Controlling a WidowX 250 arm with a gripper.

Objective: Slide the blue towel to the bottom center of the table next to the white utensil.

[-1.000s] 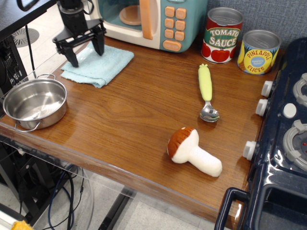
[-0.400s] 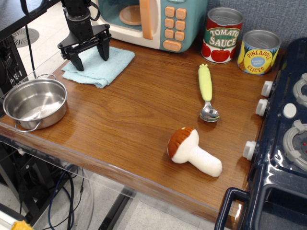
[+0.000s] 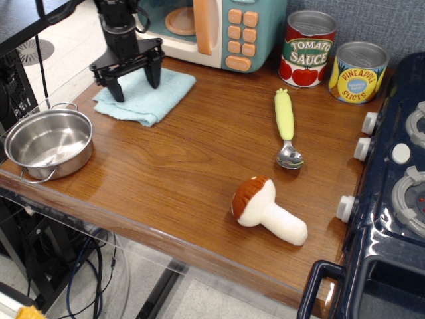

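Note:
The blue towel [image 3: 154, 98] lies flat at the back left of the brown wood table [image 3: 179, 166], in front of the toy microwave. My black gripper [image 3: 137, 85] stands upright on it, open, with both fingertips pressed into the cloth about a hand's width apart. It holds nothing. The white utensil, a plush mushroom with a brown cap and white stem [image 3: 267, 211], lies near the front edge, right of centre and far from the towel.
A steel bowl [image 3: 48, 143] sits at the front left corner. A toy microwave [image 3: 212, 26] stands behind the towel. A green-handled spoon [image 3: 286, 129], a tomato sauce can [image 3: 307, 48] and a pineapple can [image 3: 357, 71] are at the back right. A toy stove [image 3: 392, 193] borders the right.
My gripper has moved to the right across the frames, and the towel has slid to the right with it, away from the table's left edge.

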